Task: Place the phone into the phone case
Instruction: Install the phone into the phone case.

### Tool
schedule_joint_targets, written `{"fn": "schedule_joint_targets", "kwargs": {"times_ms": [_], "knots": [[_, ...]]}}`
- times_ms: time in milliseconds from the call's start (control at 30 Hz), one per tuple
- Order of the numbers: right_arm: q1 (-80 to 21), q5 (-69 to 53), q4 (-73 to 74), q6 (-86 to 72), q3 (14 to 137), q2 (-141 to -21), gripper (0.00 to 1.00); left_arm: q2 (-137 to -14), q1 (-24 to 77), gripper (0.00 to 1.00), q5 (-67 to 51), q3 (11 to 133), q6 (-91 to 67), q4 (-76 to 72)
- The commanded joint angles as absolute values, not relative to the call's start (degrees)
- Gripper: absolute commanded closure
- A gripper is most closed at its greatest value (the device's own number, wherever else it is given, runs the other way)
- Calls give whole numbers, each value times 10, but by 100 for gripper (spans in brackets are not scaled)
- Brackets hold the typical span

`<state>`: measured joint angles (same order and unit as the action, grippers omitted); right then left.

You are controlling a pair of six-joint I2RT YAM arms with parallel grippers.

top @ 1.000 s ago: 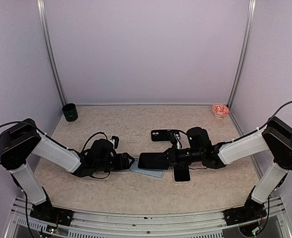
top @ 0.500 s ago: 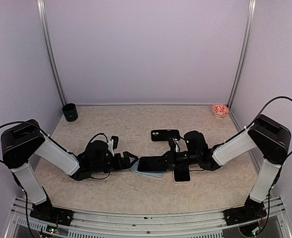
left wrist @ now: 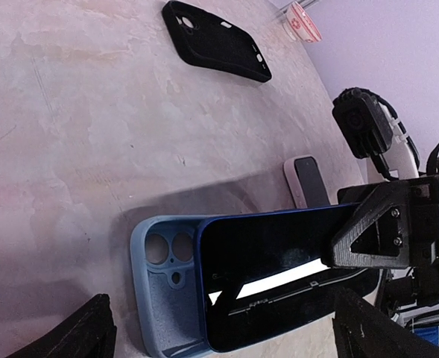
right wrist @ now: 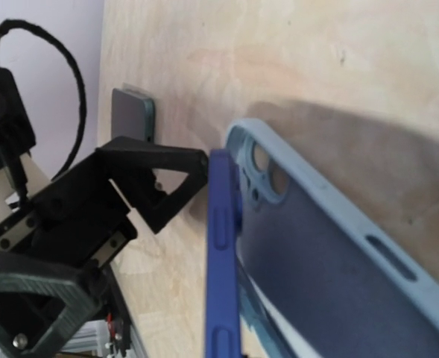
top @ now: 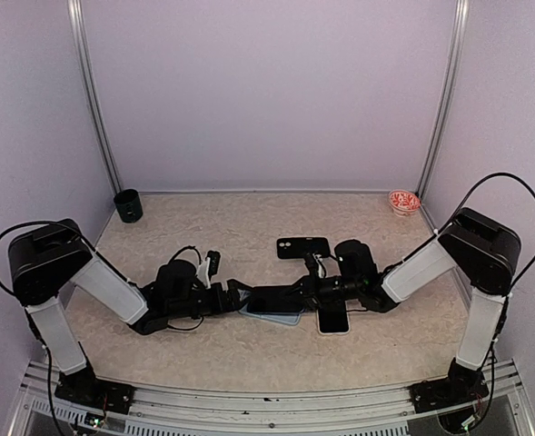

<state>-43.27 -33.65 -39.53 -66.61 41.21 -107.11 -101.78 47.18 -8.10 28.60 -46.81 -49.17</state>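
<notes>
left gripper: fingers have spread wide since a second ago and now flank the camera end of the pale blue rubbery phone case (gripping nothing).
right gripper: pinching the far end of the dark blue glossy phone.
phone: tilted over the case, no edge down inside yet, camera holes uncovered.
done: phone brought to the case, not in yet.
remaining: slide it toward the camera end and press it flat.
</notes>
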Motion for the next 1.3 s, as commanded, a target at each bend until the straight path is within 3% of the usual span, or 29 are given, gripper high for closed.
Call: {"fn": "schedule_joint_targets", "kwargs": {"times_ms": [0, 1267], "knots": [[-423, -370, -464, -694, 420, -1095, 100, -1037, 473, 1, -101, 282, -475, -528], [-408, -425, -539, -789, 420, -1198, 100, -1065, 511, 1, -86, 290, -498, -556]]}}
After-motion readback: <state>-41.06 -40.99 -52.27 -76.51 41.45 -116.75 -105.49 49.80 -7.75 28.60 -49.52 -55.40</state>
